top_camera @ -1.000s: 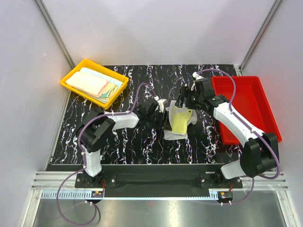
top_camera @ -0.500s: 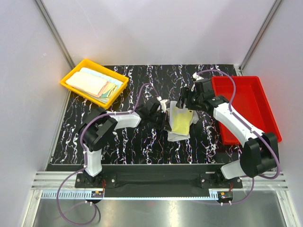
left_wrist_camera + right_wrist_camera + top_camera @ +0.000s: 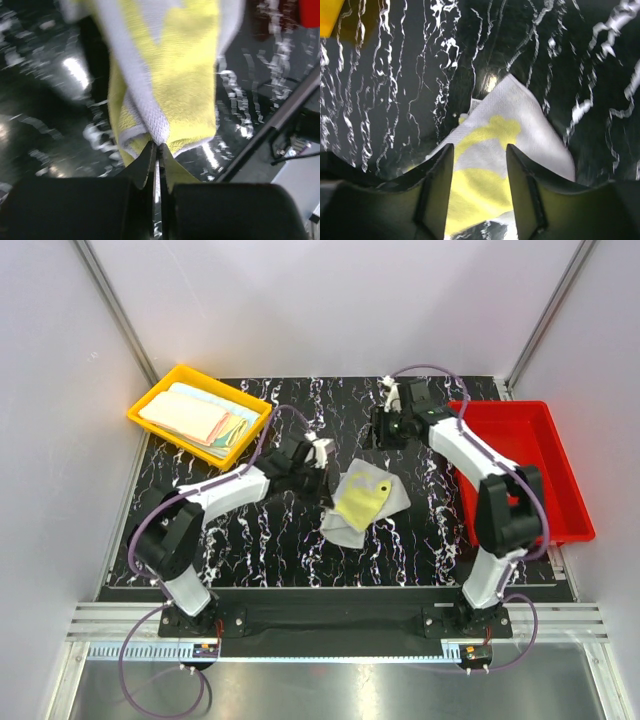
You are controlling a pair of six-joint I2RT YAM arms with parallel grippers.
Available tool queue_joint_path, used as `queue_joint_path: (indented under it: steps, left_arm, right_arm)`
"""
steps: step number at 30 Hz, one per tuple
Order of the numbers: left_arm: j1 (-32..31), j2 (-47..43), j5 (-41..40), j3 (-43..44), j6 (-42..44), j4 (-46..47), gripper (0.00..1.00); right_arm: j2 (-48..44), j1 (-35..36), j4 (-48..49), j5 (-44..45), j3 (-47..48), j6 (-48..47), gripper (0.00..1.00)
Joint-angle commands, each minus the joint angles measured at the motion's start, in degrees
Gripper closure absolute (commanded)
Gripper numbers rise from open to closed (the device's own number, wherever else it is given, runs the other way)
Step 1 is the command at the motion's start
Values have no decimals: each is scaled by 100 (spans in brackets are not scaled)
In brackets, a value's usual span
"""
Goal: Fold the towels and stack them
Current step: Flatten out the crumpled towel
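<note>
L tool (image 3: 157, 146) tight on yel. towel (image 3: 187, 75)

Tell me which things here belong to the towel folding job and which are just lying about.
Job: yellow-and-white terry towel, pinched in the left tool; stack of pale folded towels; yellow plastic tray holding that stack.
Lying about: red plastic tray.
</note>
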Motion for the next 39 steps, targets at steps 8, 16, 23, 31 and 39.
queue_joint_path:
  steps: [8, 16, 23, 31, 39]
  left_arm:
    - [390, 436, -817, 236, -50, -772, 69]
    - [557, 120, -187, 8, -68, -26, 52]
    - [566, 375, 157, -89, -139, 142, 49]
    - [566, 436, 25, -72, -191, 54, 49]
    - [566, 384, 342, -159, -165, 204, 51]
  right_arm:
    - [2544, 2, -884, -1061, 2270, -1152, 56]
    - [3115, 20, -972, -1209, 2604, -1600, 51]
    - [3379, 20, -1288, -1404, 2806, -1952, 48]
    - [3450, 20, -1341, -894, 2622, -2137, 63]
    - [3291, 11, -1121, -1008, 2569, -2084, 100]
